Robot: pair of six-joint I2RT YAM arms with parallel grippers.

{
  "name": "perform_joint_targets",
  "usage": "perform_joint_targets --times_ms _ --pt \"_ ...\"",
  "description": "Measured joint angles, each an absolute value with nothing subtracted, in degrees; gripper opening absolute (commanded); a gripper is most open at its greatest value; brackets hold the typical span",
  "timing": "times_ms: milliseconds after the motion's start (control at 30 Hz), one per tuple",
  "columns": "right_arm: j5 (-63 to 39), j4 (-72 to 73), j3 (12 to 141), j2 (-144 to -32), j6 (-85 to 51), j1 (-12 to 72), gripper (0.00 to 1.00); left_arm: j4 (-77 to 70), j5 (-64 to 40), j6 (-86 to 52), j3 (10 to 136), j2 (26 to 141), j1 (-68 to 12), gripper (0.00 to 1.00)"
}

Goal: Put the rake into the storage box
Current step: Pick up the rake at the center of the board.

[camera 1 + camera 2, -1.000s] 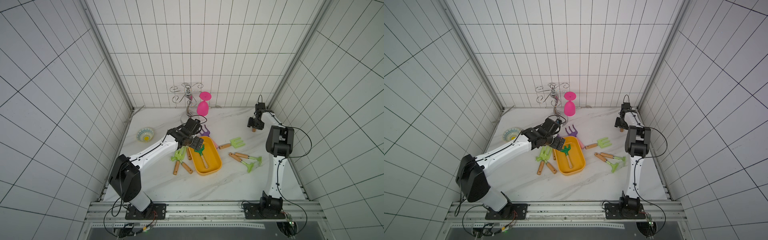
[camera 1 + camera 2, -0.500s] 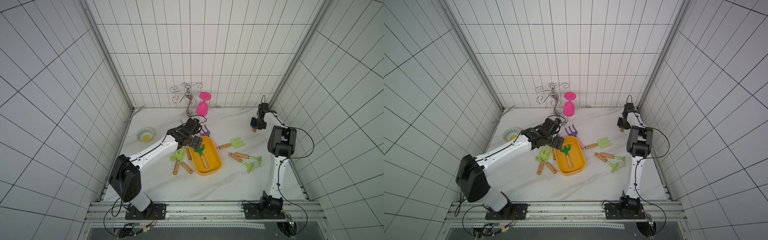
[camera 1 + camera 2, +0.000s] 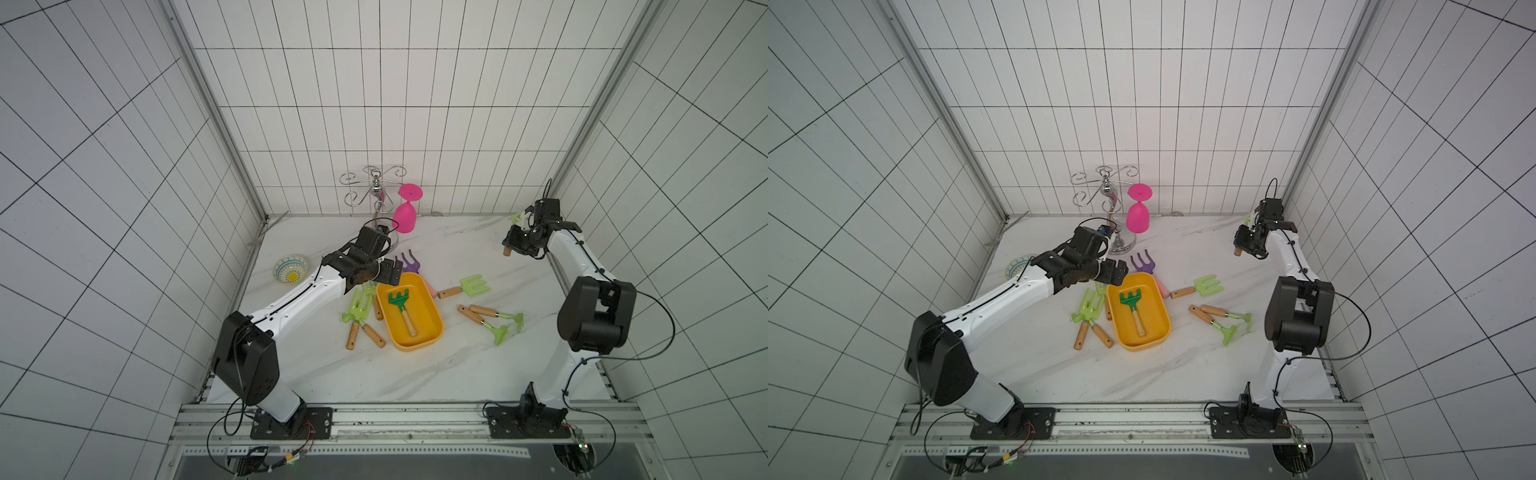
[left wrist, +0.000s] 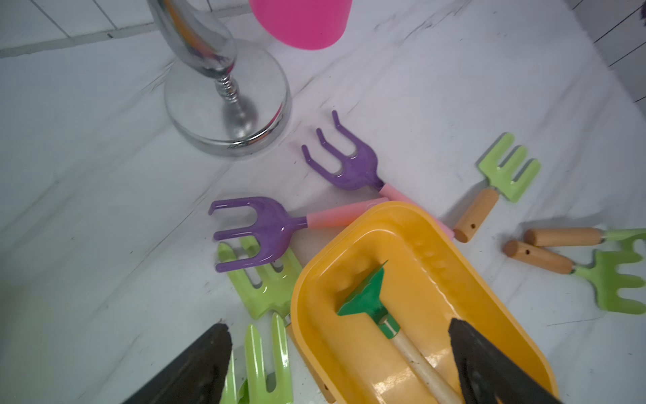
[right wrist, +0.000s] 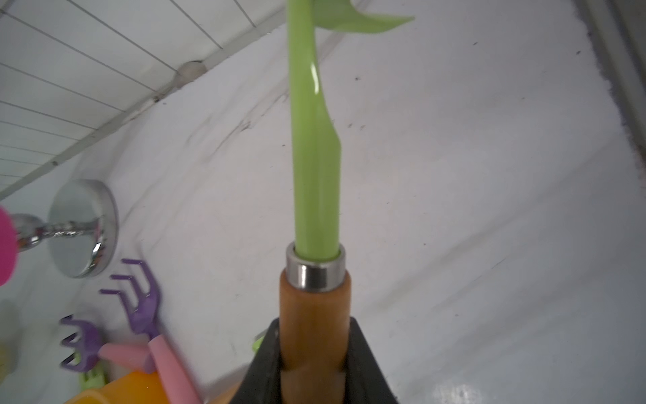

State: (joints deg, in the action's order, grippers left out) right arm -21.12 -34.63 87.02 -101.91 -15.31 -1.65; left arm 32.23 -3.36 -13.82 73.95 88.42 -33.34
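Observation:
The storage box [image 3: 426, 311] [image 3: 1152, 320] [image 4: 437, 266] is a shallow yellow-orange tub in mid-table. A dark green rake [image 3: 400, 300] [image 4: 363, 300] with a pale handle lies inside it. My left gripper [image 3: 390, 274] [image 3: 1115, 272] [image 4: 339, 328] hangs open over the box's far end, holding nothing. At the back right, my right gripper [image 3: 521, 240] [image 3: 1250, 241] [image 5: 314, 327] is shut on the wooden handle of a light green rake [image 3: 517, 218] [image 5: 314, 157]. That rake's head points toward the back wall.
Several light green rakes with wooden handles lie left [image 3: 357, 316] and right [image 3: 490, 322] of the box. Two purple rakes with pink handles [image 3: 409, 266] [image 4: 265, 227] lie at its far end. A chrome stand [image 3: 376, 195], a pink glass [image 3: 405, 214] and a patterned bowl [image 3: 291, 270] stand toward the back.
My right gripper has shut on the light green rake's wooden handle, and that arm has shifted slightly toward the right wall. The left arm has moved slightly.

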Motion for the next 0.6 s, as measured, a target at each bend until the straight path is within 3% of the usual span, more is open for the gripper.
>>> perform_joint_targets --times_ms 300,600 --pt "-45.2 -31.1 70.1 -84.8 -21.6 7.7 0.14 2.7 -26.6 -23.8 58.5 80.2 -26.9 0.96" --pt "-63.5 -16.1 58.7 -72.5 -29.0 13.0 0.15 -25.6 -45.2 -40.3 51.9 84.6 -26.0 0.91"
